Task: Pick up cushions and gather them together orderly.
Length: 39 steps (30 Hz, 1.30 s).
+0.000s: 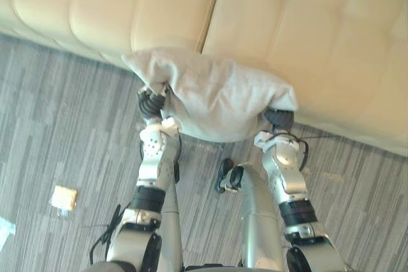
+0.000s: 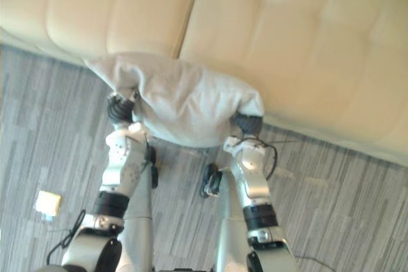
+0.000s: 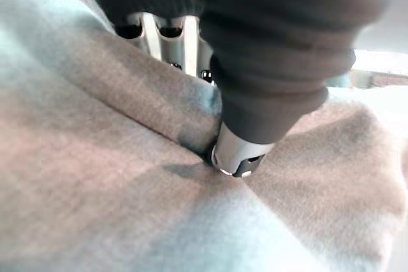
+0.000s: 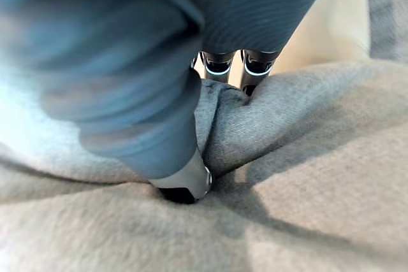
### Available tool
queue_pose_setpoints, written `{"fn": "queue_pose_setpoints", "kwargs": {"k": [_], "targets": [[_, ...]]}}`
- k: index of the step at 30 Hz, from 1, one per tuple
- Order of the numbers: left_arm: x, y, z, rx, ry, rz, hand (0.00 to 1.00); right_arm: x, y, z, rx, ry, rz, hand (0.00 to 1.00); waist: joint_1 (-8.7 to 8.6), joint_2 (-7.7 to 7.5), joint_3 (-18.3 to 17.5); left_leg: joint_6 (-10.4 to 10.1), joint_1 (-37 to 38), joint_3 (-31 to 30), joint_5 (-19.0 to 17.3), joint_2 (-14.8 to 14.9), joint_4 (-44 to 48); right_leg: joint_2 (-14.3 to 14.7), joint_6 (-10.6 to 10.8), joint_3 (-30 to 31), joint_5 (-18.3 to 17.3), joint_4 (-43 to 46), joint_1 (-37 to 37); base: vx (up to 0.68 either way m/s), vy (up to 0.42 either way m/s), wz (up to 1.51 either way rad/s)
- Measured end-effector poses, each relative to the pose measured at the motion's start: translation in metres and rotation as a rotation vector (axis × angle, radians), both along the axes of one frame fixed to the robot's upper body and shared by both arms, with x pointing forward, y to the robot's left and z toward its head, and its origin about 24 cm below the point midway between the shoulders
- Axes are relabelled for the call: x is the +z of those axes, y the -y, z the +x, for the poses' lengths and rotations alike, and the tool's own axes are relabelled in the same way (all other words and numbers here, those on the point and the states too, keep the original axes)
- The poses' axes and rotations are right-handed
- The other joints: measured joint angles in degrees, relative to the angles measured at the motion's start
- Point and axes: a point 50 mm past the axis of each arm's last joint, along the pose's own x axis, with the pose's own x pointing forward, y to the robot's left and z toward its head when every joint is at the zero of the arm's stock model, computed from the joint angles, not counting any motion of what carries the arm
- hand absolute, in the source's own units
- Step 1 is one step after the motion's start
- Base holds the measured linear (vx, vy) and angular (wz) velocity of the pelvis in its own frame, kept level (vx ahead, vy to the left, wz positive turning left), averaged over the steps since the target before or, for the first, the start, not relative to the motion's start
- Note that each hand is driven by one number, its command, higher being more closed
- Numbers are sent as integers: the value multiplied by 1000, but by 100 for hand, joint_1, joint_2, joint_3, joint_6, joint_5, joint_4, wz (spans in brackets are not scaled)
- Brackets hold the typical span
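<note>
Cushion (image 1: 217, 97) (grey) — pinched by left hand (image 1: 152, 104) and right hand (image 1: 279, 118).

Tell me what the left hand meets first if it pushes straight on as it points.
The left hand pinches the grey cushion between fingers and thumb, so that comes first. Beyond it, the front of the cream sofa looks next, though depth is unclear.

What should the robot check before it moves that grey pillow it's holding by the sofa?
1. Grip of left hand on the soft grey fabric cushion: ok, fingers and thumb pinch it.
2. Grip of right hand: ok, pinching the other end.
3. Cushion touching the cream padded sofa: cannot tell.
4. Small yellow square on the grey carpet out of the way: ok, off to the left.
5. Spot for gathering cushions: cannot tell.
</note>
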Motion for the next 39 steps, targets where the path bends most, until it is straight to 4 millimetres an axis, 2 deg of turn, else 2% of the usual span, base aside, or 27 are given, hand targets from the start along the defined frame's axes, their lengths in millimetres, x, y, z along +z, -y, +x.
{"fn": "queue_pose_setpoints", "kwargs": {"k": [2, 6, 12, 15, 18, 22, 23, 24, 25, 26, 27, 28, 29, 30, 31, 32, 33, 34, 35, 36, 37, 39], "targets": [[-9, 1, -10, -16, -14, 1, 100, -9, 3, -12, 2, -21, -9, 100, -12, -1, -78, 60, 662, 142, 90, 3, -477, 21, 86, 2, 146, -483, 607, 126, 84, -14], [-25, 2, -36, -52, -37, -1, 100, -21, 9, -39, 6, -53, -76, 100, -8, 22, -550, 202, 1707, 508, 239, 50, -1347, 115, 233, 132, 515, -1548, 1579, 116, 85, -25], [-42, 4, -61, -109, -80, 12, 100, -22, 16, -66, -14, -62, -202, 100, -20, 85, -1075, 278, 2671, 891, 272, 106, -2033, 223, 378, 327, 964, -2771, 2578, 120, 110, -27], [-49, 5, -69, -125, -105, 8, 100, -20, 17, -72, -16, -55, -213, 100, -3, 108, -1294, 371, 3002, 1128, 211, 136, -2208, 283, 420, 535, 1169, -3253, 2914, 93, 83, -37], [-51, 8, -72, -149, -117, -15, 100, -22, 19, -73, -25, -68, -213, 100, -4, 110, -1356, 421, 3157, 1306, 79, 140, -2167, 270, 532, 666, 1284, -3096, 2908, 90, 79, -36], [-61, 7, -78, -162, -167, -3, 100, -32, 17, -79, -28, -113, -184, 100, -30, 142, -1321, 468, 3732, 1546, -291, 251, -2048, 168, 867, 704, 1614, -1300, 2396, 14, 76, -36], [-62, 6, -79, -167, -176, 7, 100, -34, 17, -80, -31, -124, -176, 100, -46, 169, -1302, 514, 3927, 1565, -364, 282, -2069, 154, 813, 713, 1899, -787, 2181, 25, 33, -15], [-63, 6, -80, -167, -179, 10, 100, -36, 16, -80, -31, -130, -170, 100, -72, 228, -1272, 522, 3968, 1566, -384, 292, -2095, 158, 778, 701, 1871, -641, 2113, 34, -1, -4], [-63, 5, -80, -168, -178, 12, 100, -39, 16, -79, -29, -141, -169, 100, -132, 174, -1312, 523, 4035, 1558, -386, 290, -2158, 160, 717, 671, 1658, -604, 2067, 69, -57, 8], [-62, 6, -79, -172, -172, 12, 100, -41, 16, -79, -26, -151, -171, 100, -148, 113, -1349, 519, 4061, 1540, -388, 285, -2219, 164, 660, 585, 1375, -809, 2022, 114, -129, 8], [-62, 7, -79, -176, -171, 13, 100, -42, 17, -79, -23, -155, -172, 100, -149, 72, -1371, 514, 4093, 1525, -391, 288, -2322, 178, 589, 435, 1235, -1238, 1966, 124, -158, 2], [-62, 8, -79, -177, -171, 13, 100, -42, 18, -79, -22, -156, -173, 100, -149, 60, -1379, 514, 4117, 1526, -390, 286, -2390, 194, 565, 358, 1229, -1513, 1954, 230, -236, 0], [-62, 8, -79, -186, -173, 24, 100, -43, 19, -79, -24, -159, -176, 100, -157, -37, -1451, 357, 4158, 1457, -340, 218, -2565, 276, 466, 361, 1476, -2620, 2104, 303, -252, 12], [-67, 14, -76, -222, -191, 38, 100, -46, 25, -76, -33, -171, -186, 100, -191, 127, -1402, 210, 4273, 1161, -288, 205, -2754, 409, -37, 231, 1698, -2967, 2305, 336, -229, 11], [-70, 16, -76, -238, -203, 43, 100, -48, 29, -74, -36, -181, -196, 100, -173, 232, -1416, 214, 4347, 1042, -265, 200, -2869, 492, -71, 204, 1696, -3030, 2351, 320, -160, -8], [-75, 20, -78, -264, -227, 44, 100, -51, 35, -74, -41, -200, -208, 100, -137, 370, -1459, 93, 4511, 960, -153, 270, -3061, 591, -226, 176, 1617, -2909, 2341, 326, -162, -9], [-78, 24, -79, -277, -244, 36, 100, -52, 37, -76, -45, -210, -198, 100, -208, 435, -1467, 22, 4554, 921, -119, 369, -2948, 639, -292, 73, 1459, -2786, 2450, 323, -191, 3], [-78, 25, -80, -283, -248, 33, 100, -53, 38, -78, -48, -215, -196, 100, -243, 446, -1458, 6, 4530, 897, -131, 427, -2737, 667, -306, 7, 1414, -2790, 2564, 316, -215, 36], [-79, 29, -81, -299, -253, 30, 100, -54, 40, -84, -57, -225, -195, 100, -250, 461, -1434, -29, 4262, 807, -155, 609, -1760, 776, -327, -106, 1367, -2892, 2924, 185, -126, 30], [-79, 30, -81, -303, -254, 30, 100, -54, 41, -86, -61, -225, -195, 100, -243, 467, -1430, -24, 4133, 769, -131, 656, -1380, 804, -340, -127, 1359, -2924, 3022, 317, -166, 24], [-79, 33, -82, -322, -246, 30, 100, -44, 45, -94, -73, -195, -209, 100, -142, 465, -1422, 50, 3453, 629, 144, 820, 457, 900, -513, -175, 1239, -3070, 3508, 194, -84, 2], [-78, 33, -82, -326, -236, 29, 100, -30, 45, -94, -71, -136, -223, 100, -96, 479, -1426, 172, 2917, 820, 92, 925, 1448, 938, -613, -160, 1080, -3148, 3758, 201, -47, -14]]}}
